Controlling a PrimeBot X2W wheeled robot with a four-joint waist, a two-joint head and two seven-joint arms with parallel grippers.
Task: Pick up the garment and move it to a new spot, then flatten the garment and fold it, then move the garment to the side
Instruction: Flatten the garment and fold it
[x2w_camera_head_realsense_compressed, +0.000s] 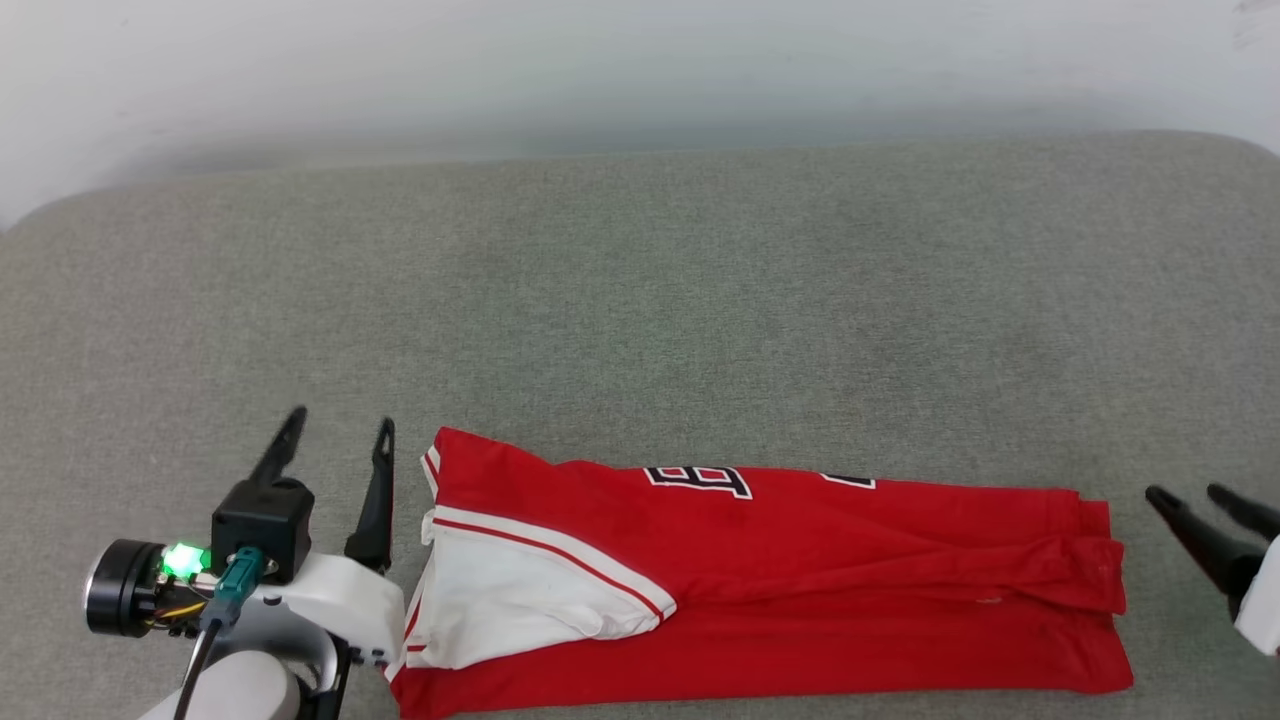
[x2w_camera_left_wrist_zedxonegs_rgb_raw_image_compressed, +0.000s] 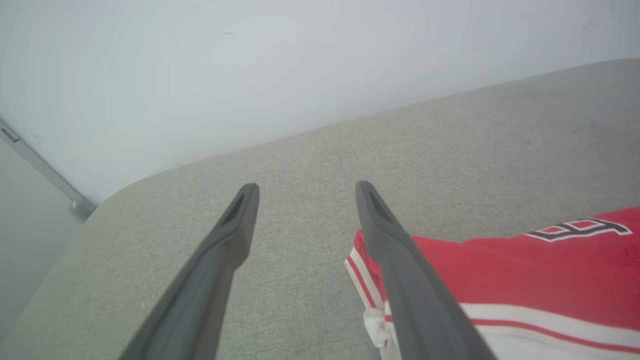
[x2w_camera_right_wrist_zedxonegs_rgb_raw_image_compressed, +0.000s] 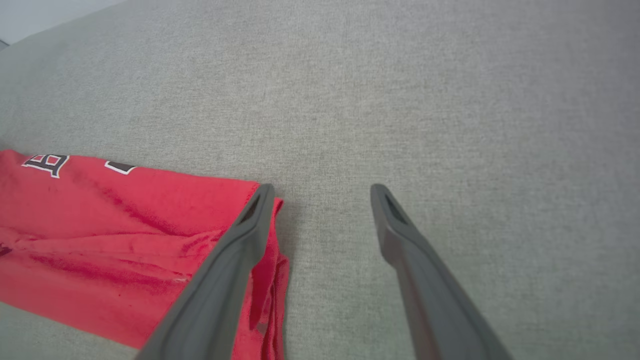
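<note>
Along the bottom of the head view the red T-shirt (x2w_camera_head_realsense_compressed: 800, 590) lies on the grey fabric surface (x2w_camera_head_realsense_compressed: 640, 300), folded to a long narrow band from lower left to lower right. One white sleeve (x2w_camera_head_realsense_compressed: 520, 590) is turned over the red cloth at its left end, and black-and-white lettering (x2w_camera_head_realsense_compressed: 700, 480) shows at its upper edge.

The left gripper (x2w_camera_head_realsense_compressed: 342, 420) stands just beside the left end and the right gripper (x2w_camera_head_realsense_compressed: 1185, 491) just beside the right end. Both have their fingers spread wide, with nothing between them.

I judge that they are placed so because the two short ends are where a long band is best taken for the next fold. In the left wrist view one finger (x2w_camera_left_wrist_zedxonegs_rgb_raw_image_compressed: 400, 260) crosses the striped trim (x2w_camera_left_wrist_zedxonegs_rgb_raw_image_compressed: 365, 280); it possibly touches it, but I cannot tell.
</note>
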